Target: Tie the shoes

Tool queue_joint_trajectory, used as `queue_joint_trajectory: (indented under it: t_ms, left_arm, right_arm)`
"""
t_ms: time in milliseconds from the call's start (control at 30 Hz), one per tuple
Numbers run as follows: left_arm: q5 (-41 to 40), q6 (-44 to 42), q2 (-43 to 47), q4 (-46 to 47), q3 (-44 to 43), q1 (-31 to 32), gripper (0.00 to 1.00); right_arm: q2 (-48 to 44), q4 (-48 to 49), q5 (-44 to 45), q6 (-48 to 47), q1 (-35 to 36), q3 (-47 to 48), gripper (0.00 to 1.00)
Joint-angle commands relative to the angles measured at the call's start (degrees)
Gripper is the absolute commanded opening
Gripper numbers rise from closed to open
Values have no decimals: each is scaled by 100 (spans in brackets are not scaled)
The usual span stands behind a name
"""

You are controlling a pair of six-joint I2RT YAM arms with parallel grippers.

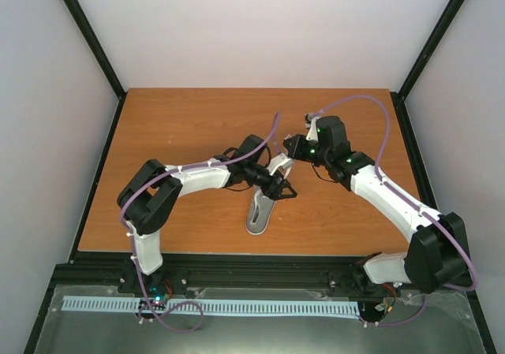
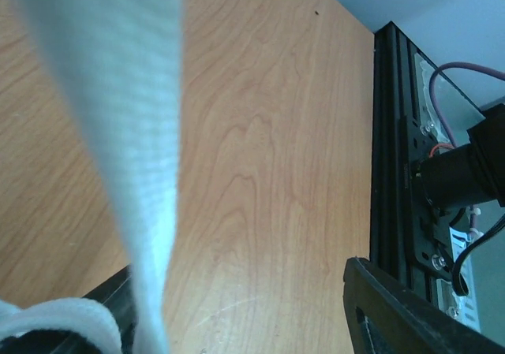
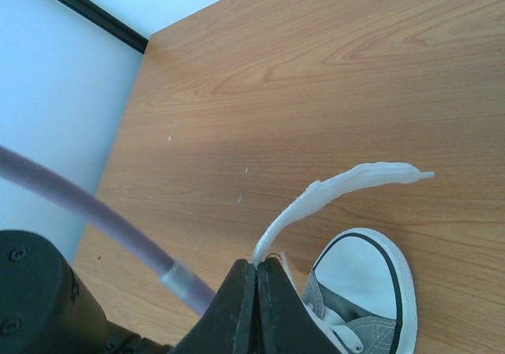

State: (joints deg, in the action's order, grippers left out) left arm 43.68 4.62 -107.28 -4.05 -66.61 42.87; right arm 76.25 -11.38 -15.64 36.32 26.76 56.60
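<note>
ITEM: grey sneaker [image 1: 259, 214], near-centre of table [image 1: 173, 125], under both grippers | R gripper [image 3: 256, 269]: fingers pinched tight on lace [image 3: 347, 182], free end sticking out | L gripper [image 2: 237, 322]: fingers apart, strand [image 2: 118, 94] btwn them, unclamped | STEP: prob. crossing laces, no knot seen | NEXT: L to close on strand, keep it taut

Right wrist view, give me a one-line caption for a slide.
Right hand pinches a white lace curving out over the wooden table, alongside the white toe cap of the grey sneaker.
</note>
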Motion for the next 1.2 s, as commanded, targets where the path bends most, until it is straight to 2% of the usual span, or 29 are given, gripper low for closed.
queue_joint_trajectory:
  t_ms: [0, 267, 367, 533, 967, 1033, 1167]
  left_arm:
    - [23, -274, 87, -56, -157, 118, 62]
    - [17, -359, 109, -179, -175, 119, 34]
    - [-63, -421, 152, -247, -139, 116, 19]
    - [-224, -462, 409, -269, 90, 76, 1]
    - [243, -120, 786, 147, 777, -549, 1]
    - [280, -57, 784, 245, 849, -568, 1]
    - [352, 61, 873, 476, 1049, -625, 1]
  right_arm:
    - [19, -76, 61, 140, 33, 149, 3]
    - [155, -39, -359, 24, 38, 219, 3]
    - [258, -3, -597, -41, 39, 266, 3]
    - [544, -90, -525, -199, 39, 368, 3]
    - [1775, 196, -652, -615, 26, 879, 3]
    - [1802, 250, -637, -643, -5, 850, 13]
    - [1482, 498, -681, -721, -245, 486, 51]
